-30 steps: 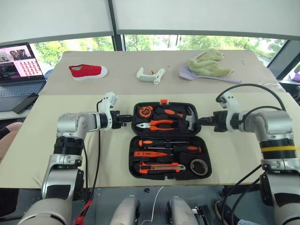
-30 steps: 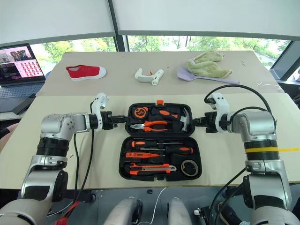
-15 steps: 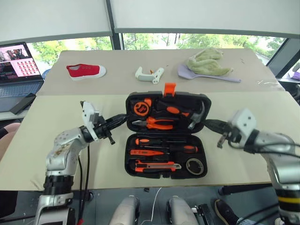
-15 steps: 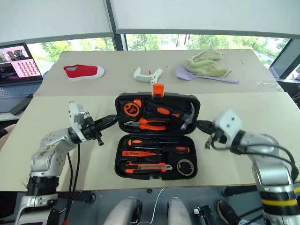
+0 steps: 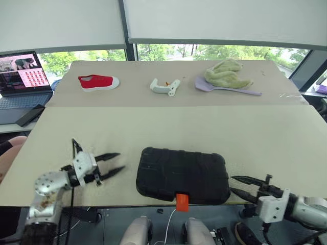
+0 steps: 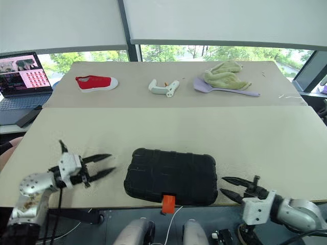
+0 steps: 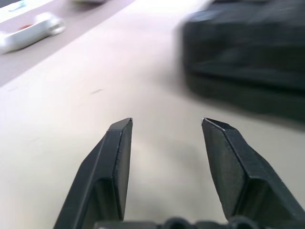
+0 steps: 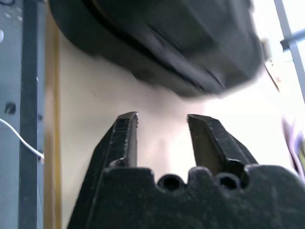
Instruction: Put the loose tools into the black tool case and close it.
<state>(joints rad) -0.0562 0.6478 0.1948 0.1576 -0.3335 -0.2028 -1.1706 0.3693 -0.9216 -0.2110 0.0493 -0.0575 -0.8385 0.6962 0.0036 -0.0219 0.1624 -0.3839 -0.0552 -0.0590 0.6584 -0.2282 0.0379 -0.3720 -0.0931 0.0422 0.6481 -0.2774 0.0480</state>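
Black tool case (image 5: 182,174) lies shut; left gripper (image 5: 110,164) and right gripper (image 5: 241,186) flank it, both parted, empty. Risk: orange latch (image 5: 181,201) unfastened, lid could reopen.

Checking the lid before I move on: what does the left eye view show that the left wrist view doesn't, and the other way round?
Left eye view alone: the orange latch hanging past the table's near edge, the red shoe, the laptop, and the right end effector, open. Left wrist view alone: a close look between the left end effector's open fingers at bare table. Both: the closed black tool case and the white glue gun.
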